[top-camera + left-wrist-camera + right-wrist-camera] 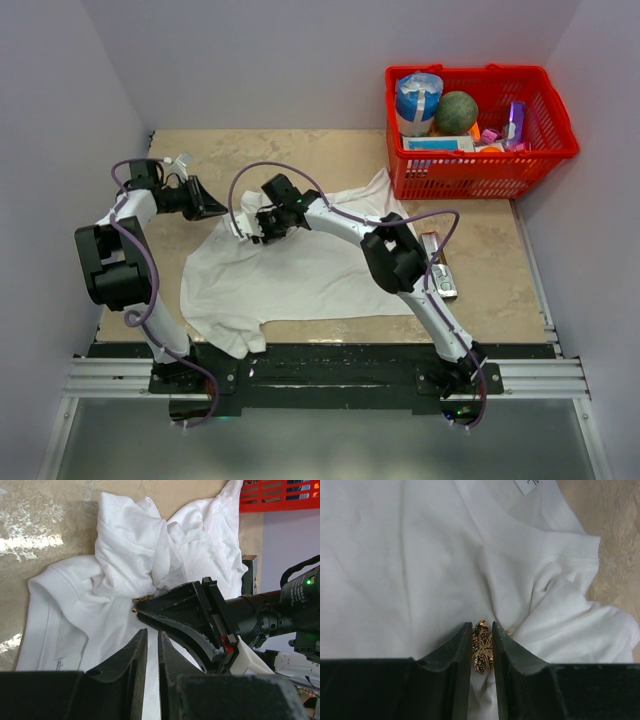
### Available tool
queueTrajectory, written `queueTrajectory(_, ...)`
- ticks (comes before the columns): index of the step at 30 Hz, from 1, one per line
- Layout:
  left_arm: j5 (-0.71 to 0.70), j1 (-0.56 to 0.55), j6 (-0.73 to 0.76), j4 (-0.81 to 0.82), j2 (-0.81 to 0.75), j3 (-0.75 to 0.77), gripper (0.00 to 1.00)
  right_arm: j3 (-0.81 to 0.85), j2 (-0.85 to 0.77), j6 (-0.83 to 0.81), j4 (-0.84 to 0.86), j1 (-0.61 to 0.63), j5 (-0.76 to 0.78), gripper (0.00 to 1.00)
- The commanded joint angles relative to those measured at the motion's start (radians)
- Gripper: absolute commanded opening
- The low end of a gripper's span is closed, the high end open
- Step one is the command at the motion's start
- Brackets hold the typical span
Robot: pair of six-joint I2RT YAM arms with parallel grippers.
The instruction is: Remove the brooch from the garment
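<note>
The white garment (300, 275) lies wrinkled on the table, bunched near its collar (130, 555). The brooch (482, 647), a small gold and dark spangled pin, stands on the cloth (420, 555) between the two fingers of my right gripper (482, 627), which touch it on both sides. From the left wrist view only gold specks of the brooch (142, 599) show at the right gripper's tip (139, 608). In the top view the right gripper (255, 228) hides it. My left gripper (152, 635) hovers over the shirt's left edge (212, 208), its fingers nearly together with nothing between them.
A red basket (480, 175) full of items stands at the back right. A silver rectangular bar (440, 268) lies on the table right of the shirt, beside the right arm. Grey walls close in the left, back and right sides.
</note>
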Motion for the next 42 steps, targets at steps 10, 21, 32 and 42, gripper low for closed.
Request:
queueTrajectory(10, 0.036, 0.004, 0.009, 0.009, -0.025, 0.020, 0.19, 0.054, 0.012, 0.053, 0.091, -0.008, 0.042, 0.08)
queueTrajectory(21, 0.045, -0.001, 0.043, -0.006, -0.035, -0.023, 0.20, 0.221, 0.021, 0.383, 0.093, -0.091, -0.010, 0.05)
queueTrajectory(32, 0.043, -0.128, 0.219, -0.036, -0.013, 0.046, 0.27, 0.154, 0.026, 0.933, 0.208, -0.171, -0.300, 0.04)
queueTrajectory(42, -0.076, -0.202, 0.431, 0.095, 0.011, 0.077, 0.34, 0.037, 0.090, 1.578, 0.585, -0.260, -0.505, 0.04)
